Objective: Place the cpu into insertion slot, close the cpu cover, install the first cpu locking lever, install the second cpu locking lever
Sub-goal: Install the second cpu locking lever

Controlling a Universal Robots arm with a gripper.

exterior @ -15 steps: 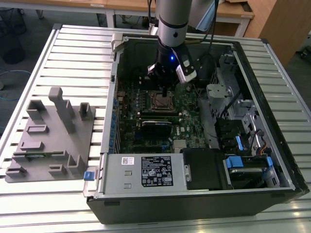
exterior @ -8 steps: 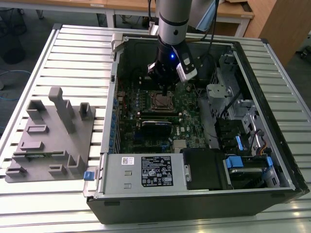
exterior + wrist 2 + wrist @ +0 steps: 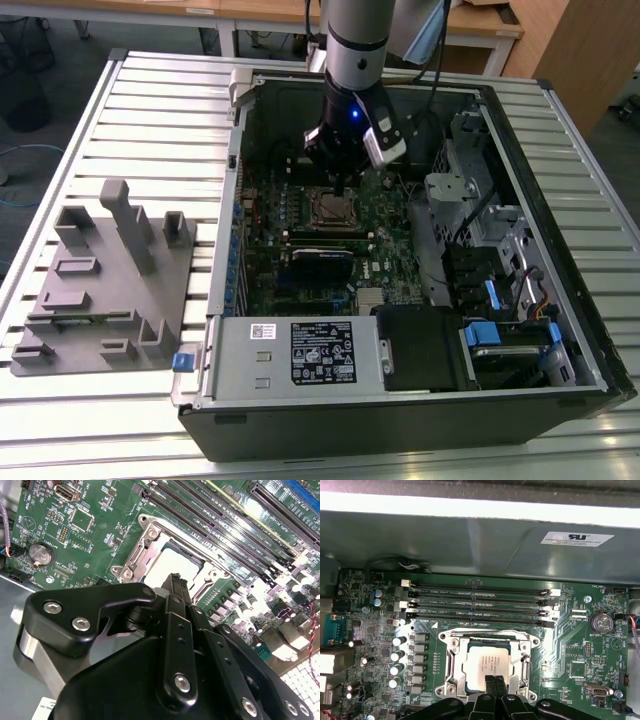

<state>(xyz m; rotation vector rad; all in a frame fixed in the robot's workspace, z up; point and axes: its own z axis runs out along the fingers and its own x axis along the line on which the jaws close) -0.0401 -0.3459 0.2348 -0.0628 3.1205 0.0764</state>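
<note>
Black two-fingered gripper (image 3: 495, 681) hangs low over the socket area of the green motherboard (image 3: 580, 645), its slim fingers (image 3: 177, 587) pressed together with no gap showing between them and nothing held. The tips sit over the near edge of the small square CPU with the pale silver-grey metal face (image 3: 487, 664); whether they touch it cannot be told. The CPU lies flat inside the insertion slot, the square socket with a metallic silver rim (image 3: 451, 672), so placement looks done. The thin silver metal cover frame with its large central window (image 3: 487, 636) appears to lie down around the chip (its hinge and the locking levers are hard to separate from the surrounding bracket in either wrist view). My reading: work stands at closing the cover or at the first lever; I cannot tell which. A lever move would call for a closed tip pushing sideways and down, with care for the four long black memory slots (image 3: 480, 605) just beside the socket. In the exterior view the arm (image 3: 355, 40) reaches down into the open black computer case (image 3: 400, 420), resting on a slatted metal table (image 3: 150, 110).
</note>
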